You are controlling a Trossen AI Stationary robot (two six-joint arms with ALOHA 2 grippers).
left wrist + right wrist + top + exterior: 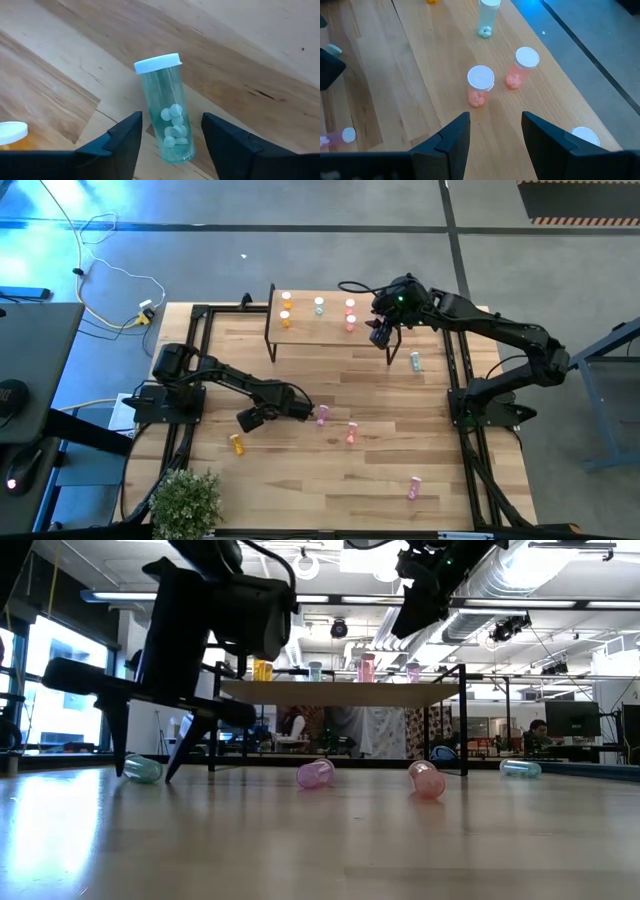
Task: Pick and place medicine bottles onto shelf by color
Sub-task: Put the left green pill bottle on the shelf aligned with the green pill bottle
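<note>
The shelf (312,328) stands at the table's far side. On it stand two orange bottles (286,308), one pale green bottle (488,15) and two salmon bottles (480,87). My right gripper (495,122) is open and empty above the shelf's right end. My left gripper (248,420) is open and low over the table's middle left. Its fingers stand on either side of a pale green bottle (167,117) that lies on its side on the table, with gaps showing on both sides. This bottle also shows in the low view (143,769).
Pink bottles lie on the table at the middle (322,416) (352,432) and near right (413,487). An orange bottle (237,444) lies near my left gripper, and a pale green one (416,361) right of the shelf. A pale cap (585,136) shows by my right finger. A plant (185,502) stands at the near left.
</note>
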